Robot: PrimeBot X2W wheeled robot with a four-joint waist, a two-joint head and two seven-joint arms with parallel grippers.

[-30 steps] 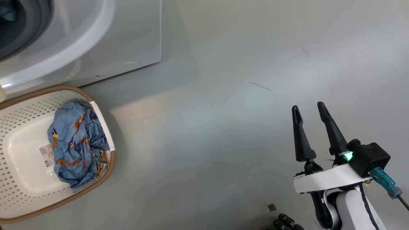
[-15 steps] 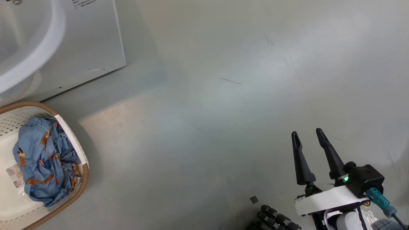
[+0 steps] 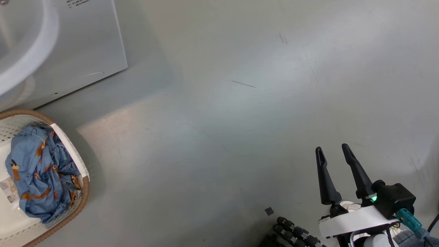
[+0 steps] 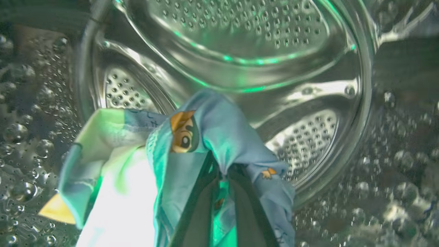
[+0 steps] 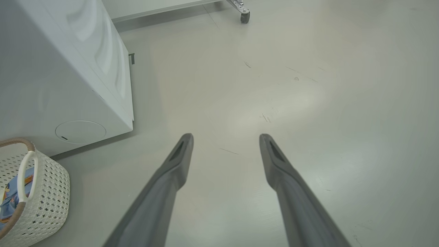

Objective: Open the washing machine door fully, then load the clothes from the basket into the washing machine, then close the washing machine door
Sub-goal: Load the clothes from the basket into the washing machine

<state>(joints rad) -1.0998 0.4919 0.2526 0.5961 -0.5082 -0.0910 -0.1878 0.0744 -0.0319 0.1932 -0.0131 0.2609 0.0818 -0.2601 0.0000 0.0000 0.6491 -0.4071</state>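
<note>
Cloth (image 4: 219, 130) half hides left jaws clamped on it inside drum (image 4: 240, 34); right jaws wide

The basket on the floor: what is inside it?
Inside the basket lies crumpled blue printed cloth, and a label shows on the bare bottom. Whatever lies under the cloth is covered, and the basket's left part is out of frame.

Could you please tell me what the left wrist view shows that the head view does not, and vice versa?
Left wrist view: the steel drum, with the left end effector closed on a blue printed garment.
Head view: the basket and the open right end effector above the floor.
Shared: the washing machine, drum in one, white front in the other, and blue printed clothes.
</note>
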